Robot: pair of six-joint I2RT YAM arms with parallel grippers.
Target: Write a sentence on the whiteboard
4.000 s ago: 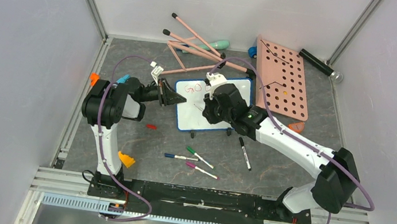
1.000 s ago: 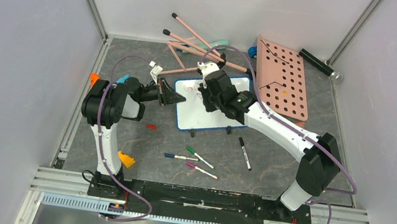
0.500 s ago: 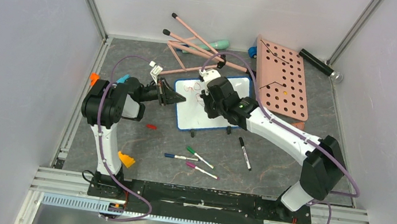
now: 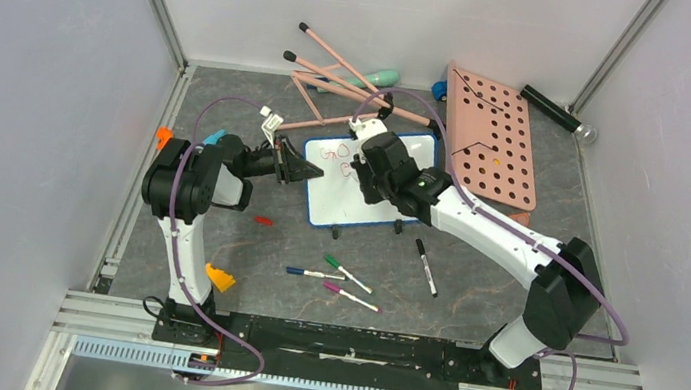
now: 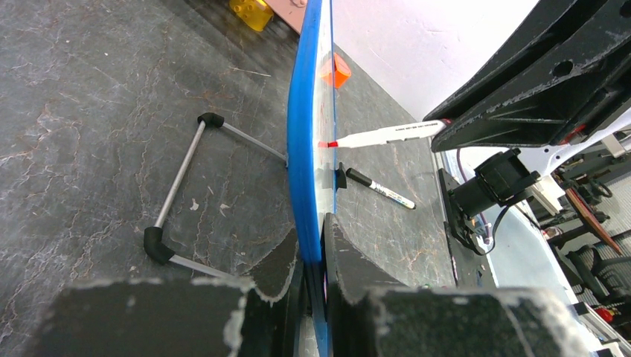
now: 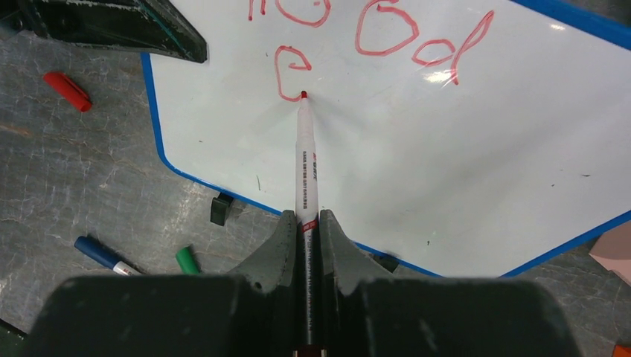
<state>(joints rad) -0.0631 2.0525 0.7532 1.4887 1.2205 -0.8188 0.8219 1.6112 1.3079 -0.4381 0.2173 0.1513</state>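
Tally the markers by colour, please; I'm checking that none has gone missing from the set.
Red marker: 1
Green marker: 1
Blue marker: 1
Pink marker: 1
Black marker: 1
Total: 5

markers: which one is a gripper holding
The red marker, clamped in the right gripper with its tip on the whiteboard; the black marker, green marker, blue marker and pink marker lie loose on the table.
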